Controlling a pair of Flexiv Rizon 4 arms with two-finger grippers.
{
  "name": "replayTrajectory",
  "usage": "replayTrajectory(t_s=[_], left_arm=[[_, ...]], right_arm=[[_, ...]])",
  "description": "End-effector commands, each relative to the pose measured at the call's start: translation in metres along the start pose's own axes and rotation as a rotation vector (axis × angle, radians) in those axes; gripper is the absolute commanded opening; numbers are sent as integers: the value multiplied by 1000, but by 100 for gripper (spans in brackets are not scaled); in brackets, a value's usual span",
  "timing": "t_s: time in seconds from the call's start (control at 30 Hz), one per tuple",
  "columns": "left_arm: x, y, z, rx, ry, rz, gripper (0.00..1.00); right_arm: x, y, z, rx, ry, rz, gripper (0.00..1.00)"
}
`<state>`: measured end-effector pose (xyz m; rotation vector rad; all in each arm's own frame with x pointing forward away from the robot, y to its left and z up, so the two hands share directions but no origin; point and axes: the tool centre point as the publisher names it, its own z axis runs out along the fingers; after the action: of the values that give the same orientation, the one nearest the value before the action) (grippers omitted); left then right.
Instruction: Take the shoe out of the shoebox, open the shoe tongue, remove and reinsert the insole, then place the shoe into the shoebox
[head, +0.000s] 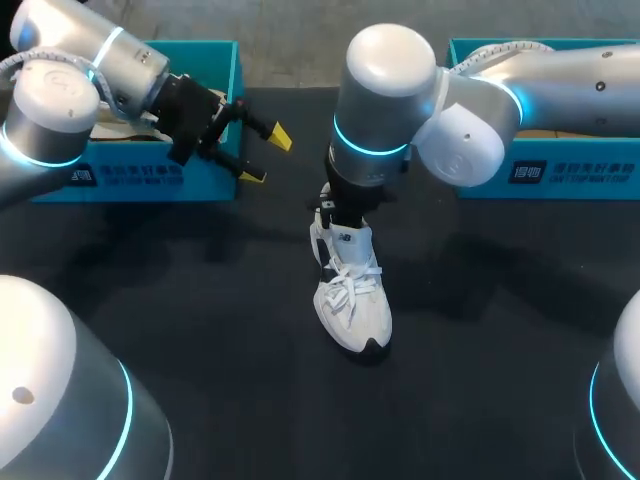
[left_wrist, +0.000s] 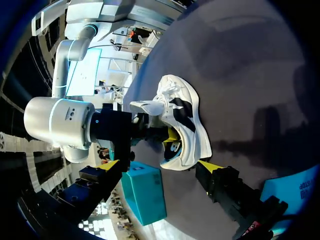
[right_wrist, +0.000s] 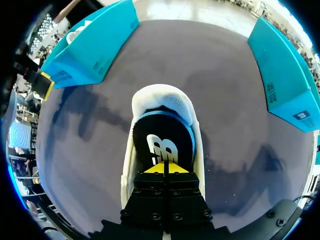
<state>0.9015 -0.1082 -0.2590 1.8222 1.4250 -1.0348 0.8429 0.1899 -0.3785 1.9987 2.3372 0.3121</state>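
A white laced shoe (head: 352, 295) stands upright on the dark table (head: 200, 300), toe toward the front edge. My right gripper (right_wrist: 165, 168) reaches down into its opening, with the yellow tips pressed together and shut against the black insole (right_wrist: 161, 145) that bears a white logo. I cannot tell if it pinches the insole. From the left wrist view the shoe (left_wrist: 187, 117) shows its white tongue (left_wrist: 146, 106) sticking up. My left gripper (head: 266, 156) hangs open in front of the left shoebox (head: 140, 178), apart from the shoe. Its fingers (left_wrist: 112, 165) are spread wide with nothing between them.
Two teal shoeboxes stand at the back of the table. The left one holds pale packing, and the right one (head: 570, 175) lies under my right arm. Dark tabletop surrounds the shoe on both sides and in front.
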Motion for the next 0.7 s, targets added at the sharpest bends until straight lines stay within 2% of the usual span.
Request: replayTrajectory(t_s=[0.03, 0.43, 0.7], left_arm=[[-2, -5, -14, -4, 10, -4, 100], [-9, -3, -45, -6, 17, 0, 100], [-11, -3, -53, -11, 17, 4, 100]], right_arm=[[1, 2, 11, 14, 4, 1, 0], [-1, 3, 21, 50, 10, 0, 0], [-2, 15, -5, -28, -38, -5, 0]])
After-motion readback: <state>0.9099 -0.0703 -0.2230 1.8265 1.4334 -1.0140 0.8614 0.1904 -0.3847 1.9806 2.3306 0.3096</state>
